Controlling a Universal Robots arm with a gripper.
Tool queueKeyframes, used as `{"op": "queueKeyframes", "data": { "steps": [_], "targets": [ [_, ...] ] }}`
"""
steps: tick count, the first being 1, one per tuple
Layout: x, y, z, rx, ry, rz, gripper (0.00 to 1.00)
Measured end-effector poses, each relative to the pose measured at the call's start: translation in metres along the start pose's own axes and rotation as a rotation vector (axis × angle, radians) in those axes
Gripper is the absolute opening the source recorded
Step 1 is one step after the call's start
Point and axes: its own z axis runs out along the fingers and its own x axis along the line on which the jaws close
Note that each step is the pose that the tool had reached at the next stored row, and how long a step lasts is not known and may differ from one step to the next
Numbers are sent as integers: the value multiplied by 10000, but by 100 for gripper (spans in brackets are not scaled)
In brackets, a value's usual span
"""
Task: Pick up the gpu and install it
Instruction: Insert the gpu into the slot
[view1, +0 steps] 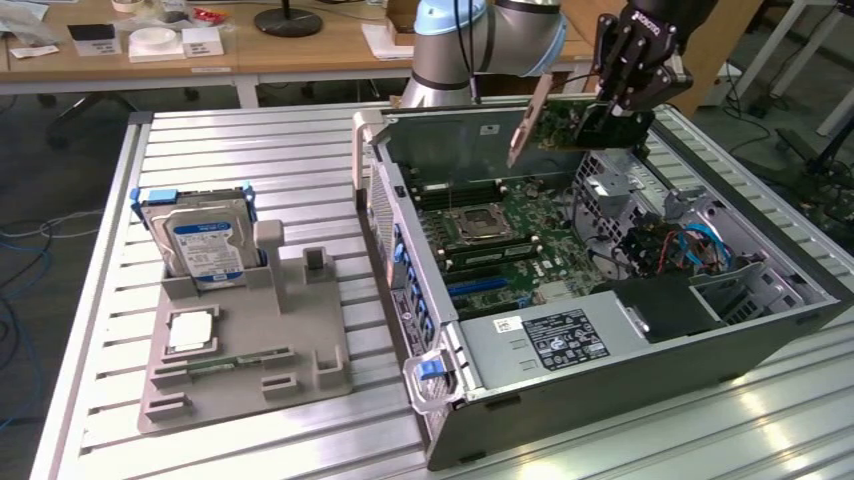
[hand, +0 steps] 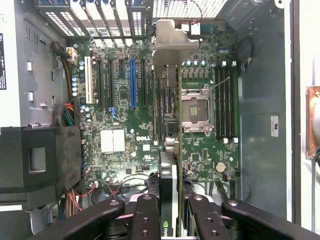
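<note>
Wrist view: gpu (hand: 169, 190) edge-on, pinched in our end effector (hand: 171, 212), jaws part-closed on it.
Gpu spot: hanging right below the end effector, over the open case (view1: 747, 300), not seated.
Long axis: looks parallel to the blue slot (hand: 132, 82) underneath, we reckon.
Case: motherboard (view1: 487, 235) inside.
Grey tray (view1: 240, 350): hard drive (view1: 207, 245), well off to the side.

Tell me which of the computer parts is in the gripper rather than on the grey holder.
The gpu: the gripper holds it over the open computer case, while the hard drive stands in the grey holder.
</note>
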Motion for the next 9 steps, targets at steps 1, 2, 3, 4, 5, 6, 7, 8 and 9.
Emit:
{"op": "queueKeyframes", "data": {
  "steps": [1,2,3,4,5,6,7,8,9],
  "targets": [
    [1,0,5,-1,2,0,27],
    [1,0,7,-1,2,0,27],
    [1,0,7,0,2,0,27],
    [1,0,8,-1,1,0,27],
    [0,0,8,0,1,1,27],
    [0,0,8,0,1,0,27],
    [0,0,8,0,1,0,27],
    [0,0,10,0,0,0,27],
    [0,0,15,0,-1,0,27]
  ]
}}
